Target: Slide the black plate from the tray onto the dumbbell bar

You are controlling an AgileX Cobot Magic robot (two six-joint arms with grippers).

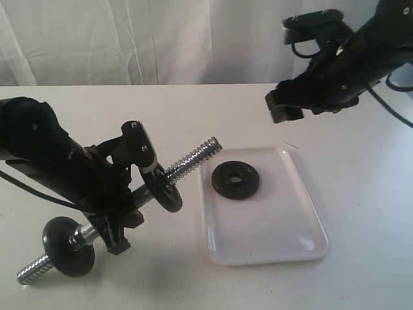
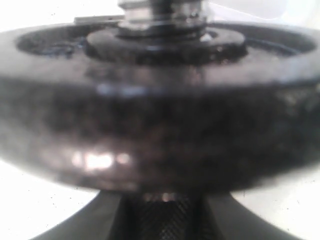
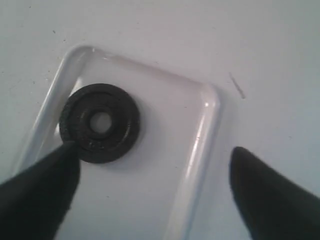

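The black plate (image 1: 236, 179) lies flat on the far left part of the white tray (image 1: 277, 239). My right gripper (image 1: 284, 108) hovers open above the tray's far edge, holding nothing. In the right wrist view the plate (image 3: 100, 122) sits by one fingertip (image 3: 55, 175), inside the tray's rim (image 3: 200, 135). My left gripper (image 1: 121, 210) is shut on the dumbbell bar (image 1: 193, 157), which tilts up toward the tray. Two black discs (image 1: 164, 187) (image 1: 68, 247) sit on the bar. A disc (image 2: 160, 115) fills the left wrist view, above the knurled bar (image 2: 160, 215).
A white table (image 1: 361, 194) carries everything, with a white curtain (image 1: 161, 39) behind it. The bar's free threaded end (image 1: 210, 147) points at the tray's far left corner, a short gap from the plate.
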